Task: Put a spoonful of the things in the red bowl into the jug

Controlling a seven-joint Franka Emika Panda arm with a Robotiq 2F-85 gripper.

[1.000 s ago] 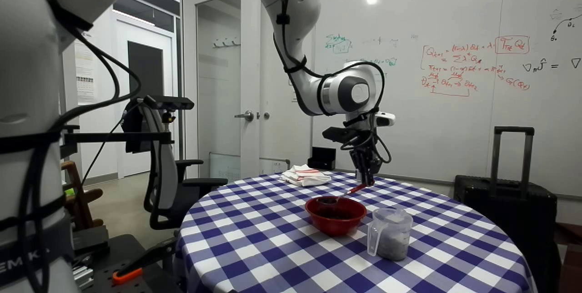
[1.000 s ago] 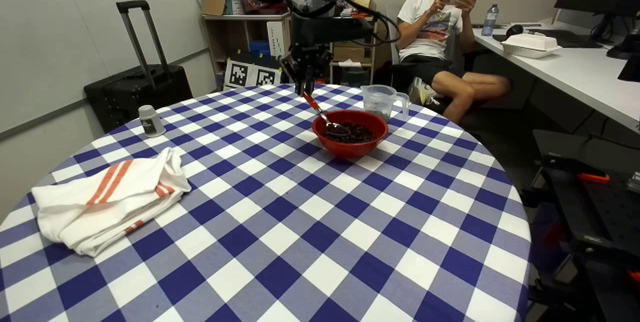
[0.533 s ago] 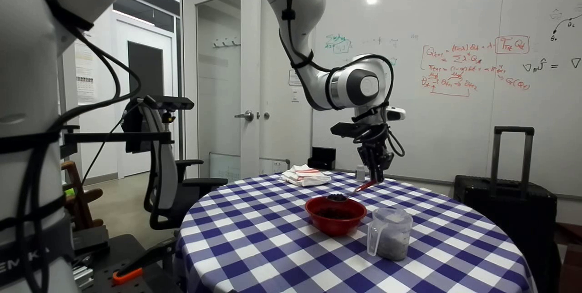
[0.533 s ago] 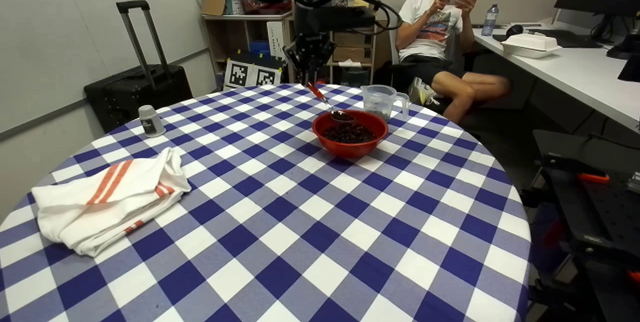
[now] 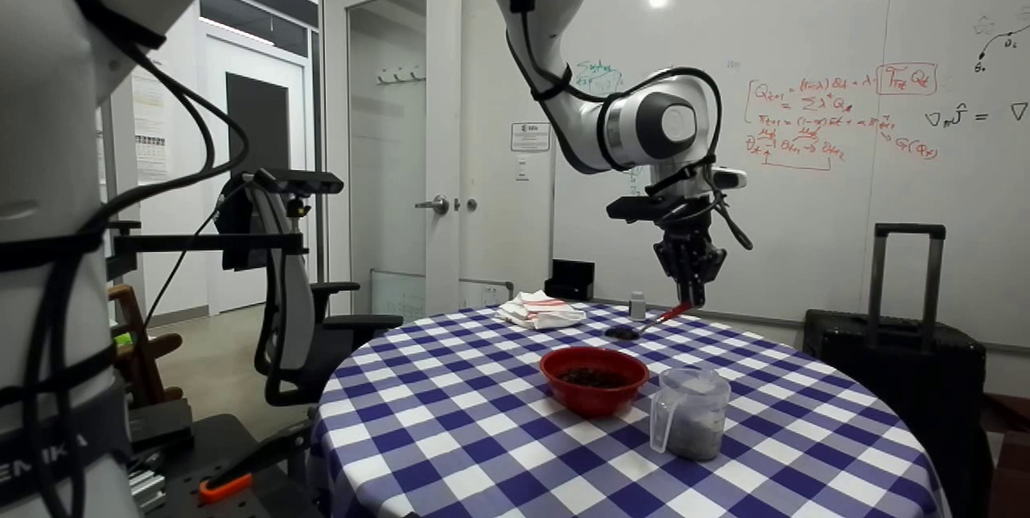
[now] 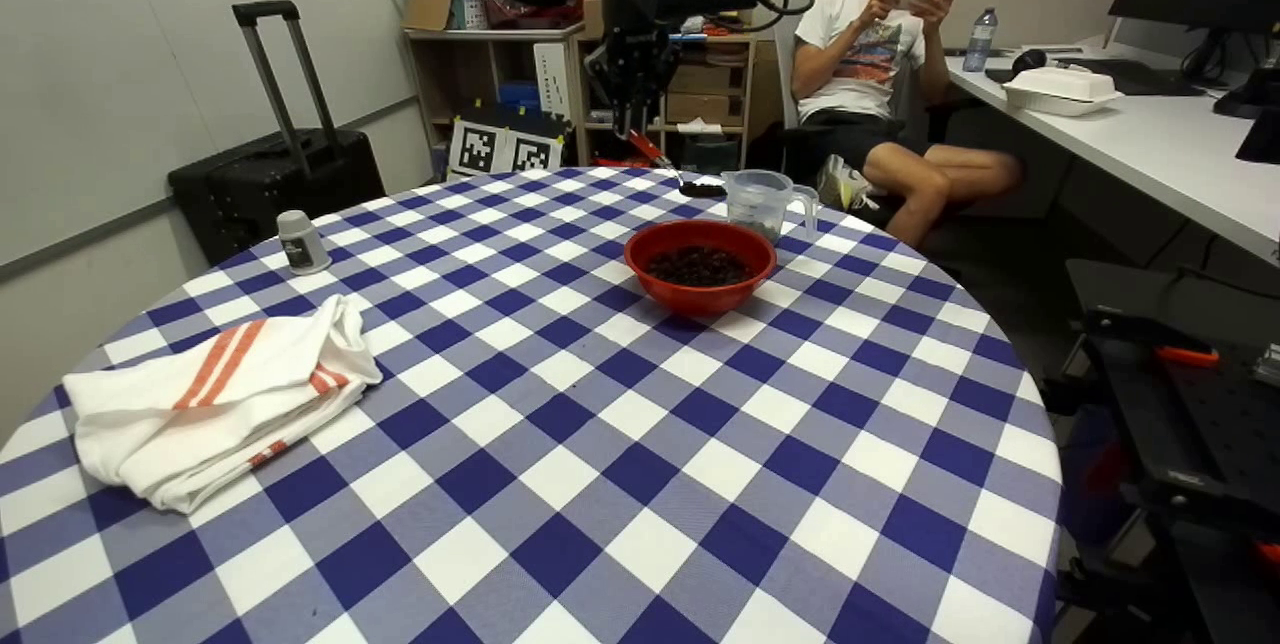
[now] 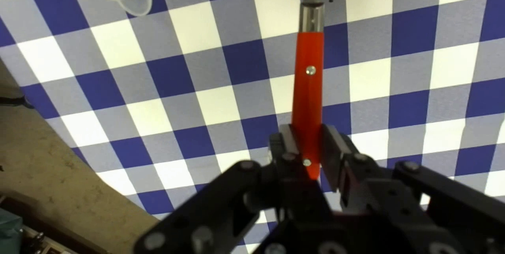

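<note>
One desk (image 6: 560,484), one loaded spoon (image 7: 308,84)

In an exterior view, one end effector (image 6: 632,128) hangs upper centre; right of centre sit one red bowl (image 6: 697,299) and, farther up the frame, one jug (image 6: 760,204); the end effector grips the spoon.

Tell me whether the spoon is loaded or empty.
Loaded: both exterior views show a dark heap on the spoon; the wrist view leaves out its scooping end.
</note>
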